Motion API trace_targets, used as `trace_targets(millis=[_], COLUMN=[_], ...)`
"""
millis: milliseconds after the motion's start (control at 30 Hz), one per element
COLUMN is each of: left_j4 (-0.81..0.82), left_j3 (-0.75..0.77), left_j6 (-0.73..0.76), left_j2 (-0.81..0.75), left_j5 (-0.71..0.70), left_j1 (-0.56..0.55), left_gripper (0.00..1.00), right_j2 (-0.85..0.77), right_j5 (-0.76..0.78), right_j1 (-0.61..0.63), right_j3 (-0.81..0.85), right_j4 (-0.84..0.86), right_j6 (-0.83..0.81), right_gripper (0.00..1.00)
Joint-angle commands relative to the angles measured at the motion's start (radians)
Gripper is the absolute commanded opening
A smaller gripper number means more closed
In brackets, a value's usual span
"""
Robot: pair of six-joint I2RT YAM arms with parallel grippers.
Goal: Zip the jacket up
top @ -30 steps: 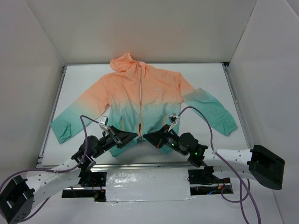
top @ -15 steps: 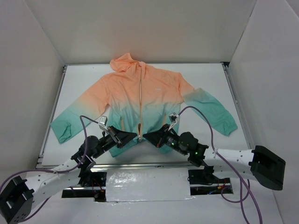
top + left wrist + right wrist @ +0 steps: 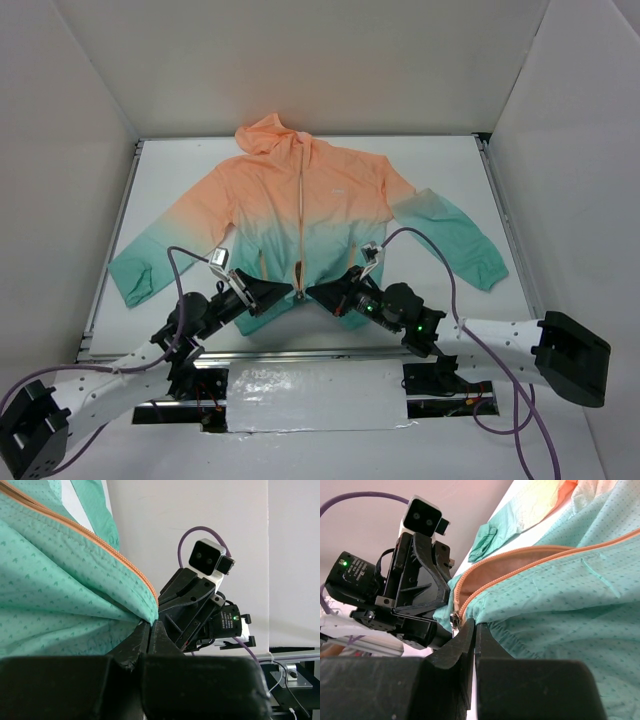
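The jacket (image 3: 310, 210) lies flat on the white table (image 3: 440, 160), hood far, teal hem near. Its pale zipper (image 3: 300, 200) runs down the middle. My left gripper (image 3: 288, 293) is shut on the hem just left of the zipper's bottom end. My right gripper (image 3: 312, 292) is shut on the hem just right of it. In the left wrist view the left gripper (image 3: 151, 625) pinches teal cloth (image 3: 50, 595) beside the orange zipper tape (image 3: 100, 542). In the right wrist view the right gripper (image 3: 474, 625) pinches the hem (image 3: 560, 595), with a silver zipper pull (image 3: 454, 619) hanging just left of it.
White walls close in the table on the left, right and far sides. Metal rails (image 3: 112, 240) run along the table's side edges. A strip of silver tape (image 3: 315, 398) covers the near edge between the arm bases. Purple cables (image 3: 440, 260) loop above both wrists.
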Motion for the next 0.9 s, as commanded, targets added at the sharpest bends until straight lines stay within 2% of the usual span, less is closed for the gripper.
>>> trace_targets(millis=[0,867], left_j4=[0.000,0.084], left_j3=[0.040,0.026], left_j6=[0.041,0.016], left_j2=[-0.045,0.005], left_j5=[-0.027,0.002], left_j1=[-0.006,-0.009], left_gripper=[0.00,0.00], right_j2=[-0.026,-0.001], right_j5=[0.008,0.005], right_j1=[-0.003,-0.003], right_j3=[-0.006,0.004], right_j4=[0.064,0.110], right_j6=[0.008,-0.010], right_gripper=[0.00,0.00])
